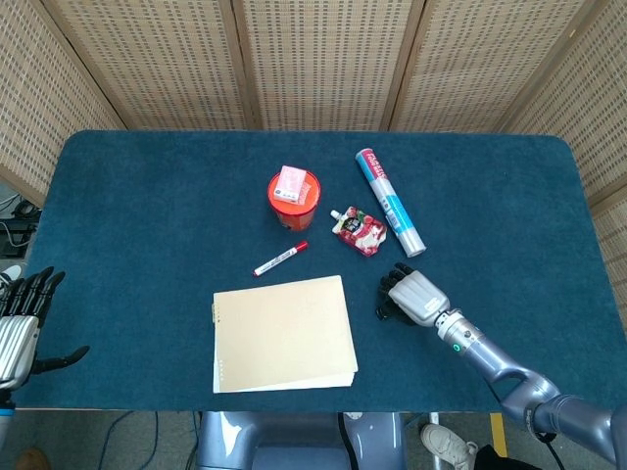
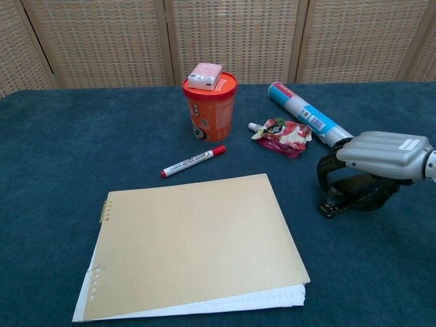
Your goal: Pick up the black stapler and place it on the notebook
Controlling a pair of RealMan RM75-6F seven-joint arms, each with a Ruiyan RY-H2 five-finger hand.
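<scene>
My right hand (image 2: pixel 381 158) sits over the black stapler (image 2: pixel 354 197) on the blue table (image 1: pixel 147 225), just right of the notebook (image 1: pixel 282 333). Its dark fingers (image 2: pixel 327 170) curl down around the stapler's near end. The stapler rests flat on the cloth, so I judge the step in hand to be the grasp, with the lift not yet begun. Whether the fingers are clamped on the body or only cupped over it, I cannot tell from either camera.

To do this well, I would close across the stapler's narrow width and not along its length. I would feel for a firm hold before raising it, then lift straight up so the cloth does not drag. After that comes a short carry left to the middle of the notebook's tan cover, and I would set the stapler down flat, away from the loose pages at the near edge. The pouch (image 1: pixel 359 231) and the plastic roll (image 1: pixel 391 201) lie just behind my hand, so I would keep clear of them.

My left hand (image 1: pixel 22 328) waits at the table's near left corner, fingers spread and holding nothing. The frame cuts it off in part, and the chest camera misses it altogether. From above, my right hand hides nearly all of the stapler. From the chest, its top and far end are covered.
</scene>
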